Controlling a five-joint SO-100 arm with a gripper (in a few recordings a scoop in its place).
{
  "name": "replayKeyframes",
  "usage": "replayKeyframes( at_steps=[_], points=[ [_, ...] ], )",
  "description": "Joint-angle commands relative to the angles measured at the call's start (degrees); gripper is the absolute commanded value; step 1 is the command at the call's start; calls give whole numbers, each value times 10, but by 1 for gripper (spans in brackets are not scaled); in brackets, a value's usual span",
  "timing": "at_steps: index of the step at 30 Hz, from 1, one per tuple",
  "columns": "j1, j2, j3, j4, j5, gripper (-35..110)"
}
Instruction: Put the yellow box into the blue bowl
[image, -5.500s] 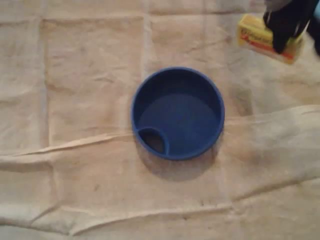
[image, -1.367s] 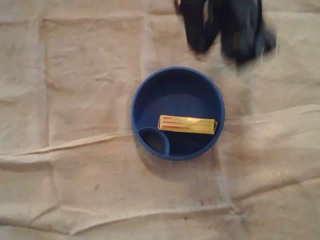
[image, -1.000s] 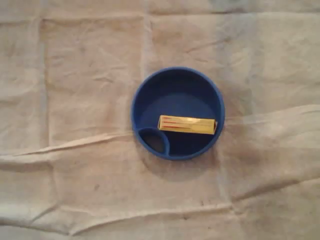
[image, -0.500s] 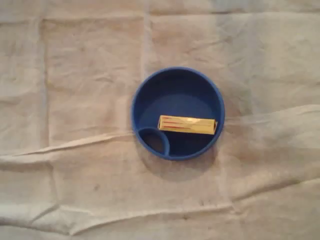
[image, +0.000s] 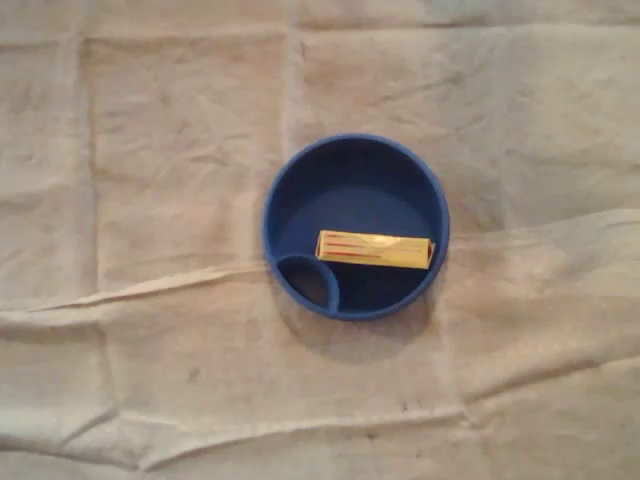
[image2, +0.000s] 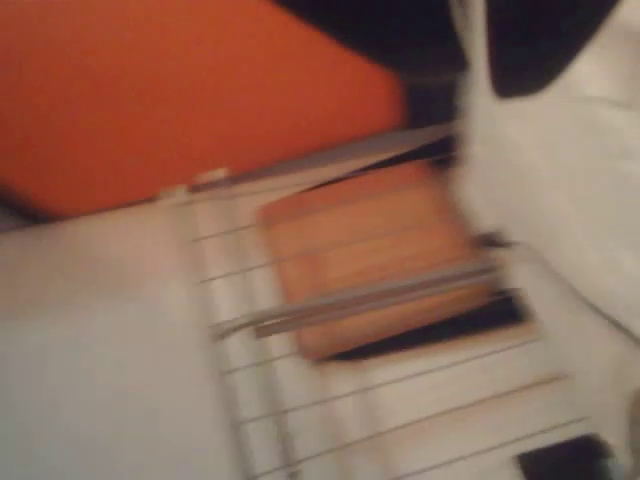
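In the overhead view the yellow box (image: 375, 249) lies flat inside the blue bowl (image: 355, 140), in the large compartment. Its long side runs left to right and its right end is close against the bowl's right wall. The small round pocket (image: 308, 282) at the bowl's lower left sits just beside the box's left end. The bowl stands on a creased beige cloth (image: 150, 150) covering the desk.

The wrist view is badly smeared. It shows an orange surface (image2: 180, 90), a brownish panel (image2: 370, 250) and pale wire bars (image2: 400, 400). A dark shape (image2: 545, 45) at the top edge is possibly part of the tool. I cannot tell whether the tool is spread or pressed together, nor where it sits relative to the box
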Motion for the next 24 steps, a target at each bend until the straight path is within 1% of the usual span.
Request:
replayKeyframes(
  at_steps=[1, 7, 12, 24],
  points=[
    [1, 47, 66, 0, -28, 0],
    [1, 149, 197, -1, -68, 0],
    [1, 211, 271, -1, -93, 0],
    [0, 277, 332, 1, -120, 0]
  ],
)
